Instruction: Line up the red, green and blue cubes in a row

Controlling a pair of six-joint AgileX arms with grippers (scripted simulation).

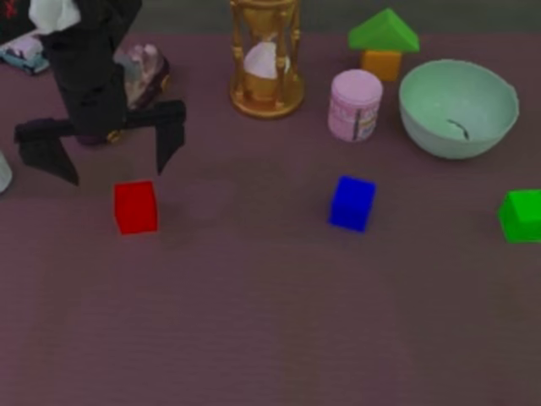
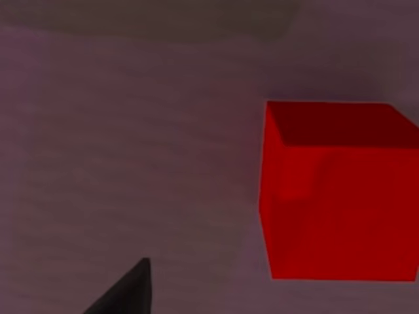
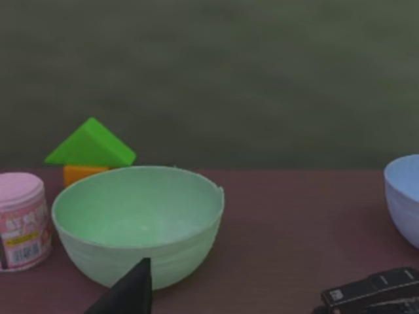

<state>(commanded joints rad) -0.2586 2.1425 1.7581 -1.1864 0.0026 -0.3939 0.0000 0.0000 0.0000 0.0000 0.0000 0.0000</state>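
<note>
The red cube (image 1: 135, 207) sits at the table's left, the blue cube (image 1: 352, 203) near the middle, and the green cube (image 1: 521, 215) at the right edge, all roughly level with each other. My left gripper (image 1: 108, 159) hangs open just behind the red cube, its fingers spread wider than the cube and holding nothing. In the left wrist view the red cube (image 2: 337, 193) fills the right side, apart from one dark fingertip (image 2: 131, 291). My right arm is outside the top view; its wrist view shows one fingertip (image 3: 134, 291) with nothing held.
Along the back stand a gold hourglass (image 1: 266, 59), a pink can (image 1: 355, 105), a mint bowl (image 1: 499, 85) and a green wedge (image 1: 384, 31) on an orange block (image 1: 382, 63). A toy car (image 1: 25, 52) lies back left. A pale blue bowl (image 3: 402, 196) shows in the right wrist view.
</note>
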